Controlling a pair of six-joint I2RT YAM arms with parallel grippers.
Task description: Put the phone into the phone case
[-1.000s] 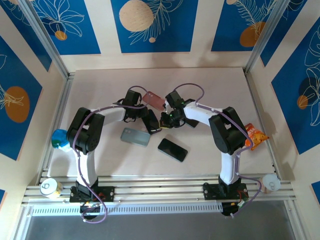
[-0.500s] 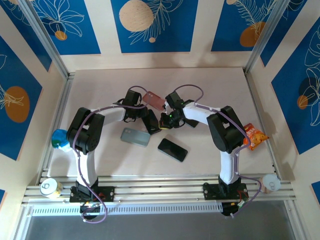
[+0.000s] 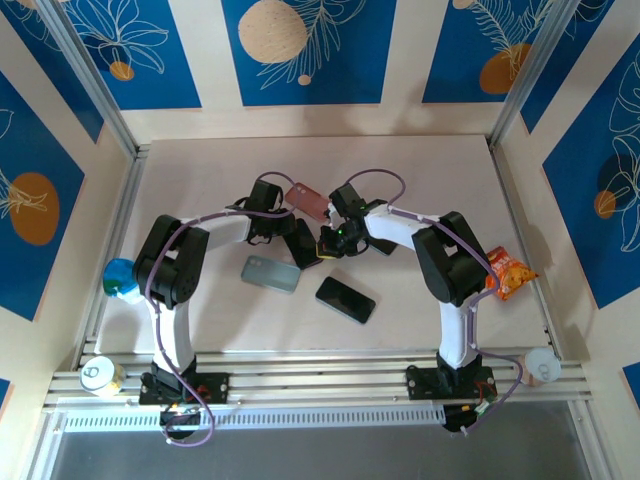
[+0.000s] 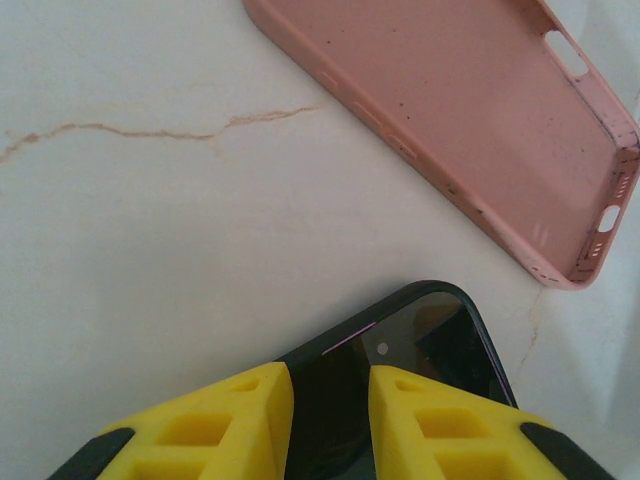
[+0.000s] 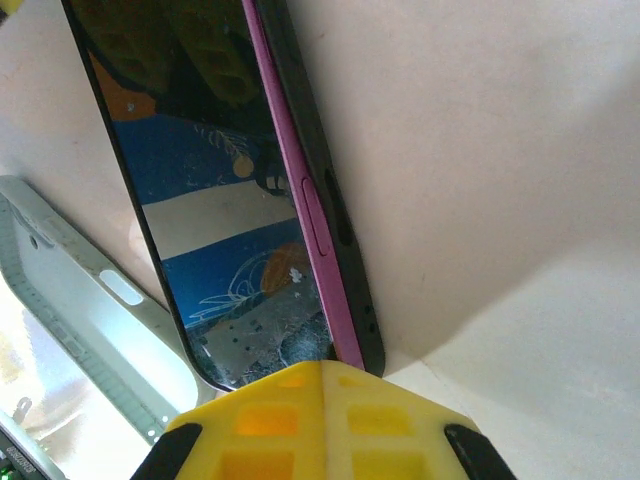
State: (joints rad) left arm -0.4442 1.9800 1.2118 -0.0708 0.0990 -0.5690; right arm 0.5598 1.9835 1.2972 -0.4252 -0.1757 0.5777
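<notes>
Top external, middle of the pale surface (image 3: 430, 170): over a dark phone (image 3: 304, 246) with the left end effector (image 3: 292, 232) part open, probably to press it into its black case, the pink case (image 3: 308, 200) close behind. Left wrist, same fingers up close: yellow fingers (image 4: 240, 410) narrowly parted over the phone, pink case lying hollow side up just beyond its top edge, apart. Right wrist: right end effector (image 5: 322, 375) pressed fully shut on nothing, tips seemingly against the phone's end beside its magenta side rail. Looks like bracing or nudging, not grasping. Judged mid-step: phone largely in the black case, being pressed in.

Elsewhere on the surface, lying flat nearer the bases: a second black phone (image 3: 345, 299) and a translucent grey case (image 3: 271, 273), perhaps spares. Orange snack bag (image 3: 510, 272) at the right margin, can (image 3: 100, 375) on the front rail. Faint brown vein across the cream top. Around it all, cream walls with blue leaf-print panels (image 3: 300, 50).
</notes>
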